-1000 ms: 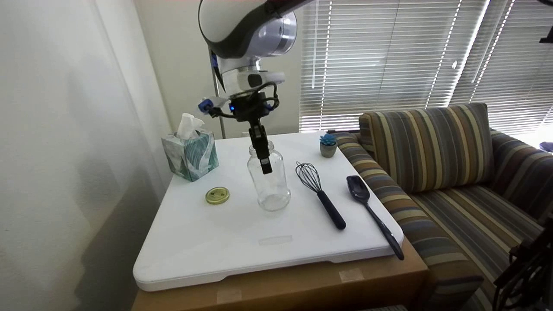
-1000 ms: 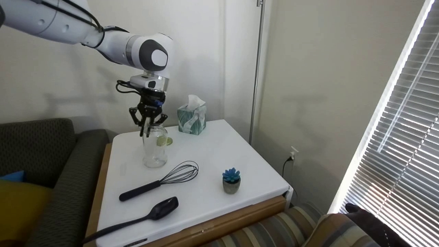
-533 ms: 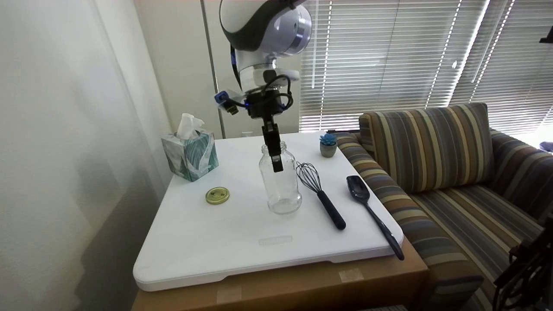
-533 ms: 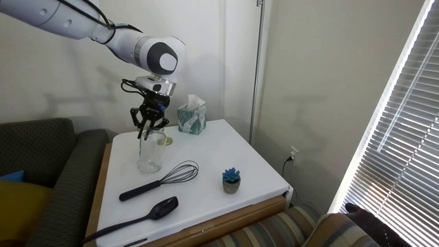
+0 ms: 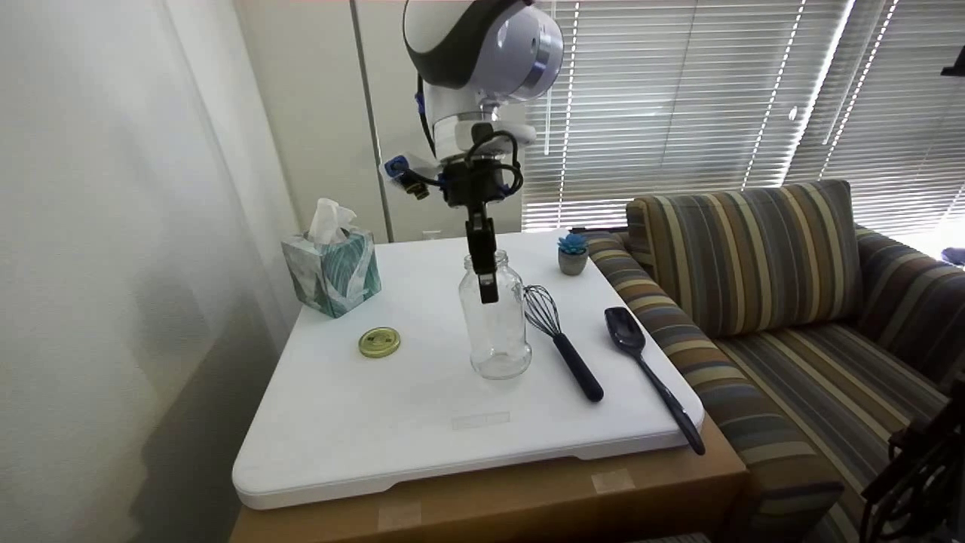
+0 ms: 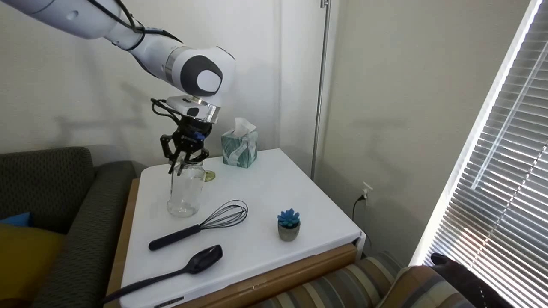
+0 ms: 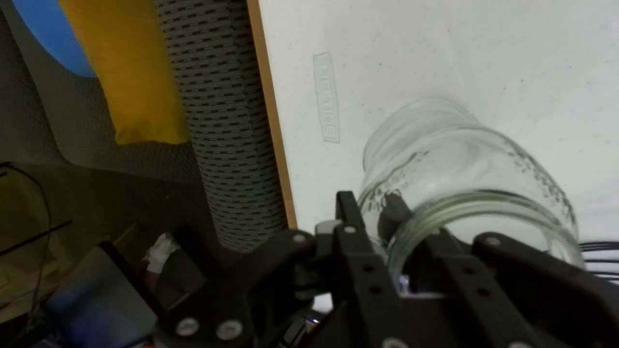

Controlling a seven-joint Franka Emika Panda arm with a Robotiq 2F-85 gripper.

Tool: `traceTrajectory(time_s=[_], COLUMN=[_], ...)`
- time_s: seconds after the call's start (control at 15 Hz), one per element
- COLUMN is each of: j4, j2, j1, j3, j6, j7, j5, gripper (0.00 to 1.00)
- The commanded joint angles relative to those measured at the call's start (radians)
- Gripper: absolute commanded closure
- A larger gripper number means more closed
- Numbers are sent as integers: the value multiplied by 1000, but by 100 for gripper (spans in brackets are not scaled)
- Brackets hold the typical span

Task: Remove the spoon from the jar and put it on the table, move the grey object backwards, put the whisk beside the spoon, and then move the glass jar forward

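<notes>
The clear glass jar (image 5: pixel 497 343) stands on the white table (image 5: pixel 339 422), left of the whisk (image 5: pixel 579 368); it also shows in an exterior view (image 6: pixel 185 199). My gripper (image 6: pixel 175 171) pinches the jar's wall at the mouth. In the wrist view the gripper (image 7: pixel 370 200) has one finger outside the jar (image 7: pixel 464 159) and one inside, seen through glass. The black spoon (image 5: pixel 626 329) lies right of the whisk, its handle past the front edge. The grey object (image 5: pixel 572 262), a pot with a blue succulent, stands at the back right; it also shows in an exterior view (image 6: pixel 288 233).
A teal tissue box (image 5: pixel 332 271) stands at the back left near the wall. A flat yellow-green lid (image 5: pixel 379 342) lies left of the jar. A striped armchair (image 5: pixel 656 317) borders the table's right side, and a dark sofa (image 6: pixel 92 214) borders the front edge.
My gripper and the jar have moved together toward the whisk side and the front edge. The motion is smaller in the last half second. The spoon, whisk and pot have not moved.
</notes>
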Motion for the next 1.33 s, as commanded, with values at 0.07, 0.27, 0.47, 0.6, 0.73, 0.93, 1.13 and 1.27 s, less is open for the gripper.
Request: traceTrajectory(time_s=[0.07,0.27,0.47,0.6,0.73,0.93,1.13,1.27], j4=[-258,-391,-530,-601,-661,-683,-692,-674], j2=[-134,-199,-265,-299,-330,-341,-346,-342], j1=[23,51,79,100,119,177,219,164], j3=[-11,-15,-17,-22,-32,-115,-181,-129], j6=[228,389,556,629,692,725,705,669], j7=[41,85,147,189,225,222,222,222], j5=[69,81,80,64,50,90,98,51], gripper=[95,95,95,95,95,95,95,95])
